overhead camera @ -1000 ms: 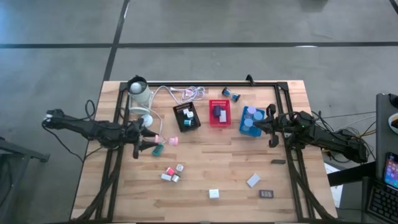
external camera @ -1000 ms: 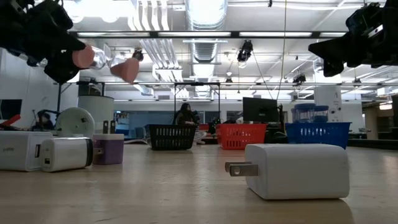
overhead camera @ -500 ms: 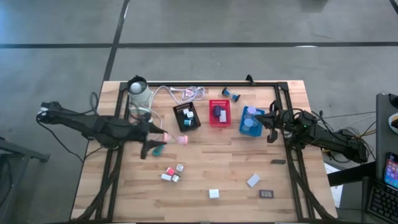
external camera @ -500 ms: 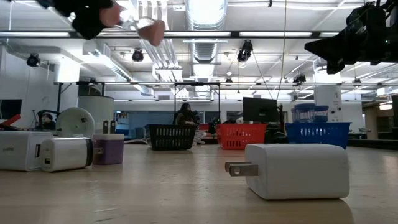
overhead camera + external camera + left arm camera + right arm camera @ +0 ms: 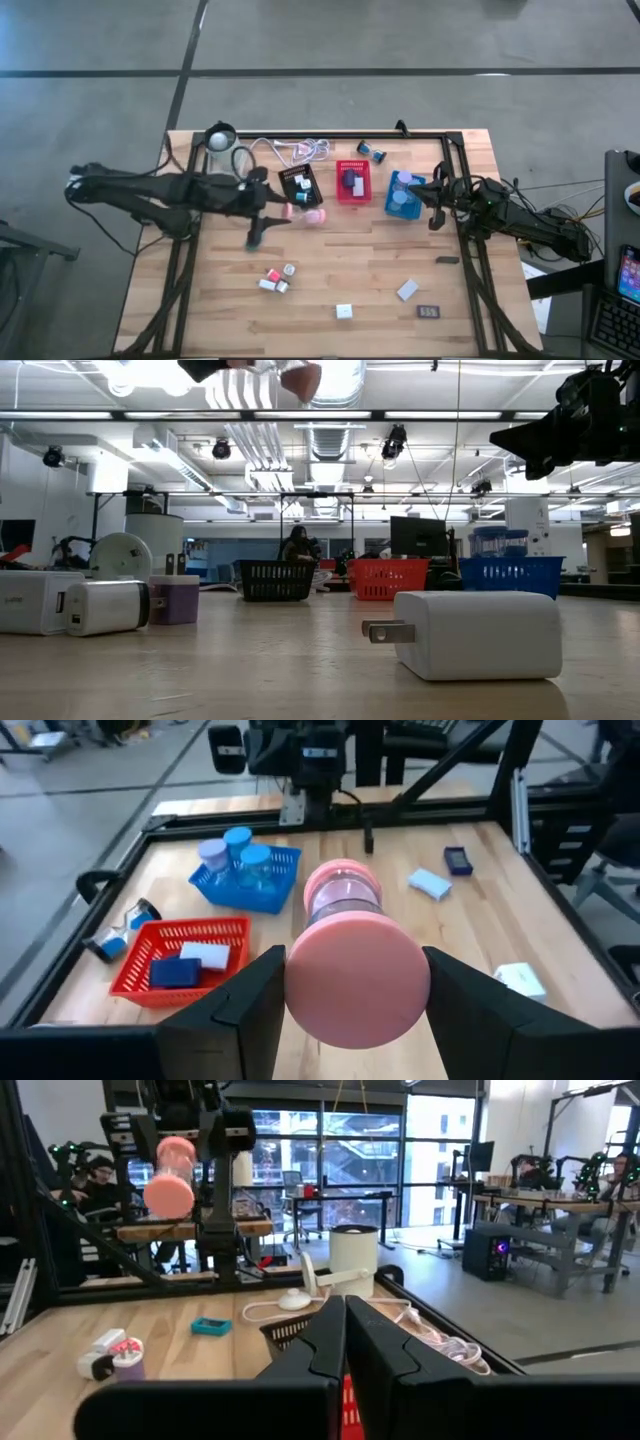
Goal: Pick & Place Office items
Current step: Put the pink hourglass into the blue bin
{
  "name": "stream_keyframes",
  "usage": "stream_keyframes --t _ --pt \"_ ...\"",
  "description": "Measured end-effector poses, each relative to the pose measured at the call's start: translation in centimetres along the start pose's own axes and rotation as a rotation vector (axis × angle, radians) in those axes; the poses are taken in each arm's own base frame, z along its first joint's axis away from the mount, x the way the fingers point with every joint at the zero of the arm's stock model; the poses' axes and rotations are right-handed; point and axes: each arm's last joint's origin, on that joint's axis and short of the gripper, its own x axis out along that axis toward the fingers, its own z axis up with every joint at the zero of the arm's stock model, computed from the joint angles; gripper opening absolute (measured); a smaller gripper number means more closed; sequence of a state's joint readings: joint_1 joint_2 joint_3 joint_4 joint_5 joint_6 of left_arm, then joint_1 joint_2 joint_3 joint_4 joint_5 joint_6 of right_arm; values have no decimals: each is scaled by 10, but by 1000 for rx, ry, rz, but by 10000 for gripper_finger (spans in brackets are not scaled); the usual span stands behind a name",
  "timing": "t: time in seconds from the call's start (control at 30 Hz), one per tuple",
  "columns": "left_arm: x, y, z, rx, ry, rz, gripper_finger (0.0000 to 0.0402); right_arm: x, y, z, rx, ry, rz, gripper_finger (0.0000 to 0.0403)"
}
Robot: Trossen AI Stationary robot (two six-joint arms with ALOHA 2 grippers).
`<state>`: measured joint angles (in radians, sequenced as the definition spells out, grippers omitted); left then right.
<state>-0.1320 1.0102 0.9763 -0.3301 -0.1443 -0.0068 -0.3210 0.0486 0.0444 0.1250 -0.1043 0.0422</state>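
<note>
My left gripper (image 5: 283, 211) is shut on a pink-capped hourglass, high above the table just in front of the black mesh tray (image 5: 300, 186). In the left wrist view the hourglass (image 5: 350, 935) fills the gap between my fingers. In the low view the hourglass (image 5: 300, 378) is at the top of the picture. My right gripper (image 5: 432, 196) is shut and empty (image 5: 345, 1350), hovering by the blue tray (image 5: 403, 193), which holds blue- and lavender-capped hourglasses. The red tray (image 5: 352, 183) holds a dark and a white block. My left gripper pinches the hourglass's near pink end cap (image 5: 300, 990) between its two fingers (image 5: 250, 1005). The fingers come level from the table's left. The hourglass sticks out past the fingertips along them toward the table's right. It is lifted clear of the table.
A cluster of small pink and white pieces (image 5: 276, 278), two white blocks (image 5: 343, 311) (image 5: 406, 290), a dark rectangle (image 5: 430, 311) and a teal block (image 5: 211, 1325) lie on the table. A white coiled cable (image 5: 308, 150) and a white cylinder (image 5: 224, 140) are at the far edge.
My left gripper has risen and gone toward the table's right and a little toward its far edge, carrying the pink hourglass from near the teal block to just in front of the black tray. The hourglass stays held and level.
</note>
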Motion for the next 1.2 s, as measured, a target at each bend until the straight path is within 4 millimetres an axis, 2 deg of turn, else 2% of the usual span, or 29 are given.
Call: stream_keyframes --t 0.33,0.47,1.0,1.2 --pt "30 48 16 -64 -45 -51 204 0 0 0 -16 -5 0 8" --pt "43 59 24 -70 -92 -74 204 0 0 0 -19 -4 1 8" --pt "119 67 30 -71 -230 -209 204 0 0 0 -20 -8 1 8" --pt "146 72 34 -76 -241 -210 204 0 1 2 -107 -22 18 23"
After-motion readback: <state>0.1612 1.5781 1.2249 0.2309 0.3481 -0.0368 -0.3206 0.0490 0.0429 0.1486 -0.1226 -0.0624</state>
